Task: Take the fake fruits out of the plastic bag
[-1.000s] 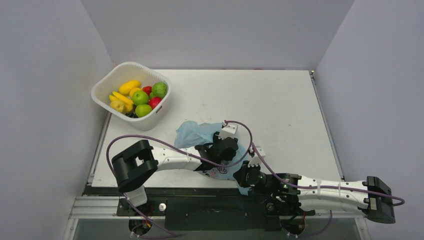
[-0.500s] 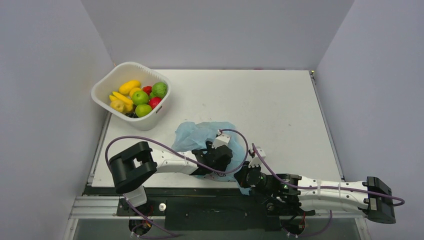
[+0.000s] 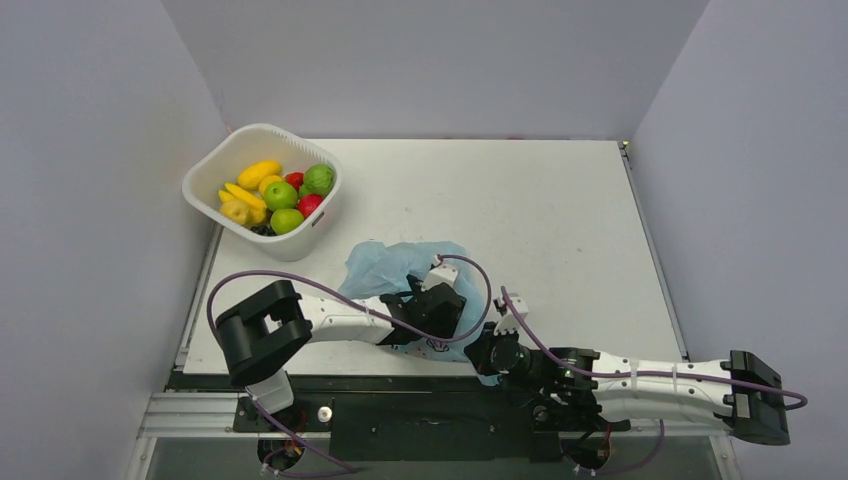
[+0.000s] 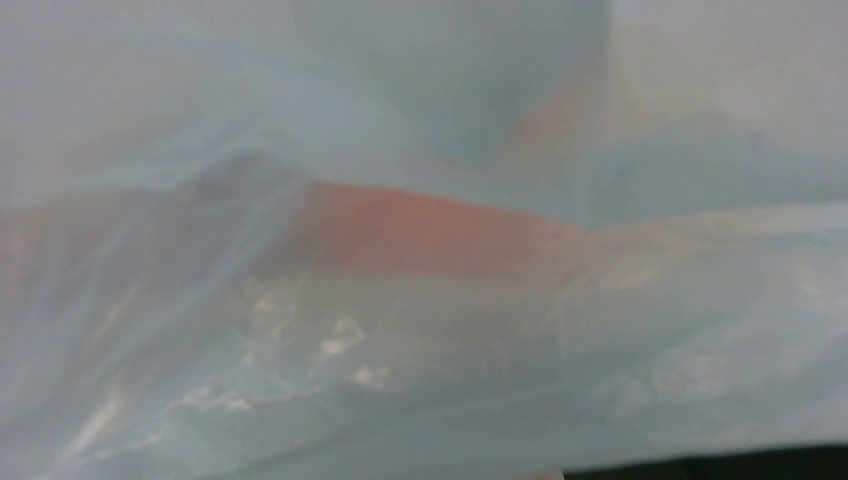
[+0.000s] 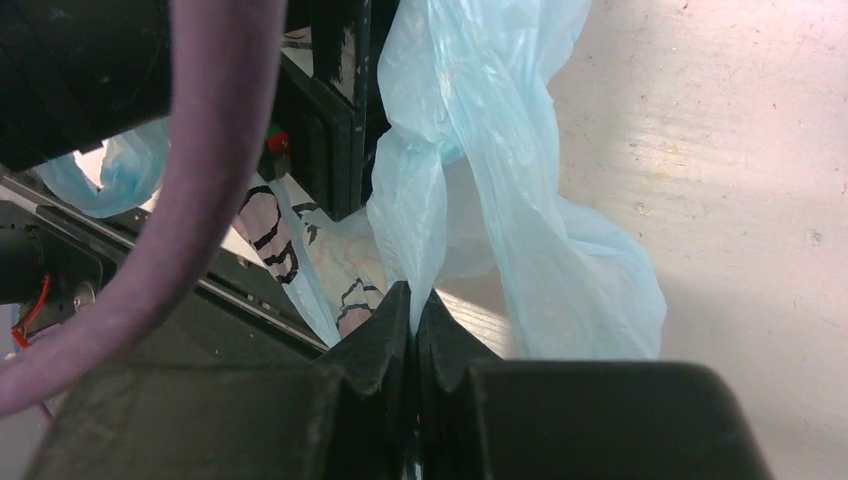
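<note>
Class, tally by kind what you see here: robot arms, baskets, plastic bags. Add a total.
Black-and-white robot arms: 2
White plastic basket: 1
Crinkly light-blue plastic bag: 1
Total: 4

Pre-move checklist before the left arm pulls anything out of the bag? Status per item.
1. Bag hold: right pincer shut on the bag film, ok.
2. Entry: left pincer among bag folds; inside or on top, cannot tell.
3. Left fingers open or shut: cannot tell, film hides them.
4. Target: orange-red shape behind film; which fruit, cannot tell.
5. Basket apart from both arms: ok.
</note>
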{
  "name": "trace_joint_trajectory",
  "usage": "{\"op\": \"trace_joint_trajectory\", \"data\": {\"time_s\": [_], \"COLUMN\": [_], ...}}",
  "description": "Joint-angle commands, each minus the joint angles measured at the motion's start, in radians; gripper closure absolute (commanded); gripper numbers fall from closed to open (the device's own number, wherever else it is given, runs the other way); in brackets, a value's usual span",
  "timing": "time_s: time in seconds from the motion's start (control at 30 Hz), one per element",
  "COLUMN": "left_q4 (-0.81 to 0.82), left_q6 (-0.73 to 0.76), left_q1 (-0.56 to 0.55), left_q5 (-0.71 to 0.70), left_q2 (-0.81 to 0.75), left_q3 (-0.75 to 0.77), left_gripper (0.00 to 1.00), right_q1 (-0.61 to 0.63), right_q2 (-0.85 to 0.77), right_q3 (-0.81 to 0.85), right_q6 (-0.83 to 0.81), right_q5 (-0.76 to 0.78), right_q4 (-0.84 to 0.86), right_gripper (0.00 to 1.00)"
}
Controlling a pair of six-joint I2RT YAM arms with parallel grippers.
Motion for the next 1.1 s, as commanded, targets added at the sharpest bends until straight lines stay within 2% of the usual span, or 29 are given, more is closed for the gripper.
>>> {"op": "trace_joint_trajectory", "data": {"time_s": [0.0, 0.1, 0.27, 0.43, 0.5, 0.63, 0.7, 0.8, 0.97, 1.07], "left_q4": [0.027, 0.050, 0.094, 0.174, 0.201, 0.203, 0.199, 0.194, 0.142, 0.082], "left_q6": [0.056, 0.069, 0.084, 0.114, 0.124, 0.144, 0.148, 0.149, 0.101, 0.043], "left_q1": [0.037, 0.049, 0.060, 0.063, 0.072, 0.083, 0.082, 0.074, 0.068, 0.070], "left_q5": [-0.029, -0.033, -0.014, -0.011, -0.007, -0.004, 0.003, 0.022, 0.159, 0.303], "left_q2": [-0.004, -0.011, -0.008, -0.003, 0.007, 0.048, 0.058, 0.034, -0.080, -0.207], "left_q3": [0.041, 0.049, 0.061, 0.066, 0.066, 0.094, 0.107, 0.106, 0.080, 0.047], "left_gripper": [0.15, 0.18, 0.13, 0.16, 0.21, 0.40, 0.54, 0.62, 0.83, 0.85], "right_q1": [0.006, 0.006, 0.005, 0.006, 0.006, 0.006, 0.005, 0.006, 0.003, -0.001], "right_q2": [0.010, 0.019, 0.025, 0.038, 0.042, 0.041, 0.039, 0.035, 0.063, 0.087], "right_q3": [0.011, 0.011, 0.020, 0.026, 0.026, 0.026, 0.026, 0.026, 0.060, 0.113], "right_q6": [-0.010, -0.009, -0.013, -0.011, -0.010, -0.008, -0.006, -0.004, -0.016, -0.036], "right_q5": [0.020, 0.020, 0.021, 0.024, 0.022, 0.022, 0.025, 0.038, 0.092, 0.155], "right_q4": [0.043, 0.043, 0.042, 0.047, 0.047, 0.047, 0.043, 0.037, -0.019, -0.076], "right_gripper": [1.00, 1.00, 1.00, 1.00, 1.00, 1.00, 1.00, 1.00, 1.00, 1.00]}}
